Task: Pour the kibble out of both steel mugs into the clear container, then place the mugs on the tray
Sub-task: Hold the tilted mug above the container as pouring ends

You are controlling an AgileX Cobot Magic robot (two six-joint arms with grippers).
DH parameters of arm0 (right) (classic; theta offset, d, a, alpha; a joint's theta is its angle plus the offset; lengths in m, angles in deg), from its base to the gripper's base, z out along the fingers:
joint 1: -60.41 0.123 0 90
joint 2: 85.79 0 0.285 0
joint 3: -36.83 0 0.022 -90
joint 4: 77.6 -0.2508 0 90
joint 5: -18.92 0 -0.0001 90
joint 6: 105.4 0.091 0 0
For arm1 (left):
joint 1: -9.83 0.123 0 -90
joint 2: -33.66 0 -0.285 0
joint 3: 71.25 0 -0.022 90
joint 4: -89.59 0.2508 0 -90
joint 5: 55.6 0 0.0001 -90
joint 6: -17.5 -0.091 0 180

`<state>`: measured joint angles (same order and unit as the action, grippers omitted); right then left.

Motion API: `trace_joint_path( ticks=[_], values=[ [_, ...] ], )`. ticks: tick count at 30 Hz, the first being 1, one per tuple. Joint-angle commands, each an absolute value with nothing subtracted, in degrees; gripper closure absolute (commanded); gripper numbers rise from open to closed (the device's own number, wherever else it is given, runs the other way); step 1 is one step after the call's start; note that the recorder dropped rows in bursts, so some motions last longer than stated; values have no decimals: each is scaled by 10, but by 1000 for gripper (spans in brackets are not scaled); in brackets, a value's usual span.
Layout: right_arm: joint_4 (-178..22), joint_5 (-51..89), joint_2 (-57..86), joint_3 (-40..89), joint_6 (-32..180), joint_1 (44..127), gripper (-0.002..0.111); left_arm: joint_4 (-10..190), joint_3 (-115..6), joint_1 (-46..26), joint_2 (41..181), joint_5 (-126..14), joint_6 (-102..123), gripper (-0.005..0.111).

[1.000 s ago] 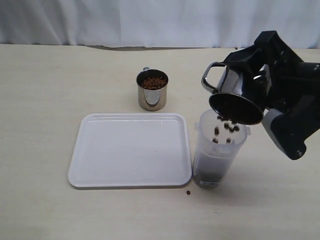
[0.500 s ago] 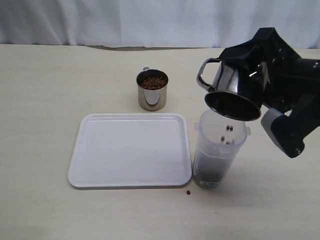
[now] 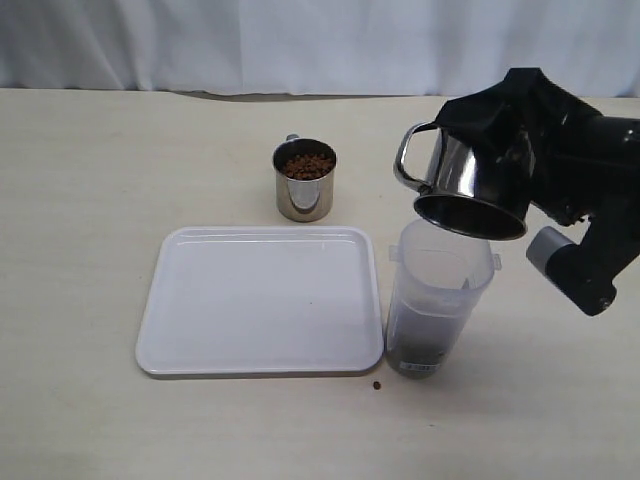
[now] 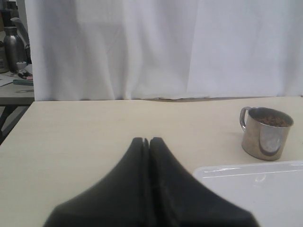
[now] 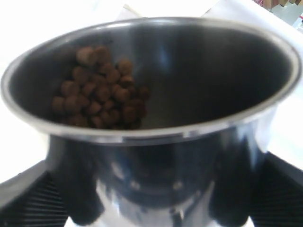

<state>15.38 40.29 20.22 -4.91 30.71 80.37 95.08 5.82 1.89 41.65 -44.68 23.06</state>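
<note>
My right gripper (image 3: 505, 135) is shut on a steel mug (image 3: 468, 188), tipped mouth-down just over the clear container (image 3: 436, 290). In the right wrist view the fingers (image 5: 71, 189) clasp the mug's wall (image 5: 156, 179), and a clump of kibble (image 5: 102, 97) still lies inside it. Kibble (image 3: 420, 350) covers the container's bottom. The second steel mug (image 3: 304, 182) stands upright behind the tray (image 3: 260, 300), full of kibble (image 3: 307, 165). My left gripper (image 4: 149, 140) is shut and empty, well above the table, with that mug (image 4: 265, 135) ahead of it.
One stray pellet (image 3: 377, 385) lies on the table in front of the container, by the tray's near right corner. A white curtain (image 3: 300, 45) closes off the back edge of the table. The tray's corner (image 4: 255, 189) shows beside my left gripper.
The stream of pellets falling from the tipped mug into the container has thinned and stopped. The mug has risen a little and shifted slightly. The left arm is still.
</note>
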Motion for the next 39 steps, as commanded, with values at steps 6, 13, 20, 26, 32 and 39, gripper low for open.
trace_joint_path(
  ticks=[6, 13, 20, 26, 32, 39],
  values=[
    [131, 428, 205, -46, 268, 805, 103, 951, 60, 21, 414, -457, 229, 107],
    [131, 428, 205, -46, 245, 805, 103, 951, 60, 21, 414, -457, 229, 107],
    [130, 428, 205, -46, 226, 805, 103, 951, 60, 21, 414, -457, 229, 107],
    [128, 430, 205, -46, 214, 805, 103, 951, 60, 21, 414, -457, 229, 107],
    [123, 430, 205, -46, 198, 805, 103, 951, 60, 21, 414, -457, 229, 107],
    [114, 430, 205, -46, 195, 805, 103, 949, 60, 21, 414, -456, 229, 107]
  ],
)
